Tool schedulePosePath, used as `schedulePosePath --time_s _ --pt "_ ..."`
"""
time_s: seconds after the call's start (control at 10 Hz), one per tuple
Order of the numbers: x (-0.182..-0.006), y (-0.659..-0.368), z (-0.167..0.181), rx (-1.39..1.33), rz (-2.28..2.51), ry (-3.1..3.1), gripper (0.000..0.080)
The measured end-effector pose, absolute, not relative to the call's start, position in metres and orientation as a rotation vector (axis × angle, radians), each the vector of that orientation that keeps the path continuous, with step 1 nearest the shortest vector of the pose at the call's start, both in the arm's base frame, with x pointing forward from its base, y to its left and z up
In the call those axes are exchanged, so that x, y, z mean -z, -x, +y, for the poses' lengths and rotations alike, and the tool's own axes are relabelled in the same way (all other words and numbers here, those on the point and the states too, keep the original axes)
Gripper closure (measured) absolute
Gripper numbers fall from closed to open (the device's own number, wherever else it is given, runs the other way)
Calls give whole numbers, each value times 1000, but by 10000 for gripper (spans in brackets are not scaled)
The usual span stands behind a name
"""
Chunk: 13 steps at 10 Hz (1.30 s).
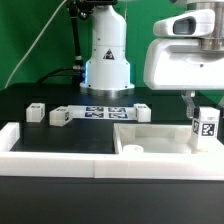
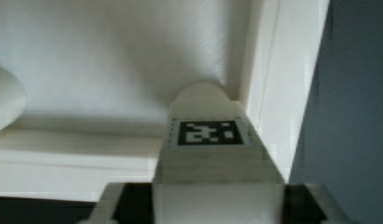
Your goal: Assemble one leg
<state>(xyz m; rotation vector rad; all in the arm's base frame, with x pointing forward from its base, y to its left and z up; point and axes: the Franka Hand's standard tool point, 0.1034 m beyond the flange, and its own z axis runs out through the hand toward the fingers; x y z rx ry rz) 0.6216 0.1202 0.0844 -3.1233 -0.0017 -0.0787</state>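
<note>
No letters, numbers or brand names can be read anywhere. The only signs are black-and-white square fiducial tags and a triangular warning label.

One tag stands on the side of the leg point(image 1: 205, 126), at about three o'clock in the exterior view. The wrist view shows a tag on the leg point(image 2: 214, 155) too. Its grid of black and white cells is fairly clear but carries no characters.

Several more tags lie in two rows on the marker board point(image 1: 100, 111), at about nine o'clock from the leg.

The warning label on the robot base point(image 1: 108, 70), toward twelve o'clock, is too blurred to read.
</note>
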Motion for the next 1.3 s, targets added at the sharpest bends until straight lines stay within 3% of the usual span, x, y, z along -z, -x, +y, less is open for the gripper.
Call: schedulePosePath --time_s 1.0,1.3 --pt "-83 -620 124 60 1676 2591 508" --pt "-83 -621 122 31 1883 2418 508"
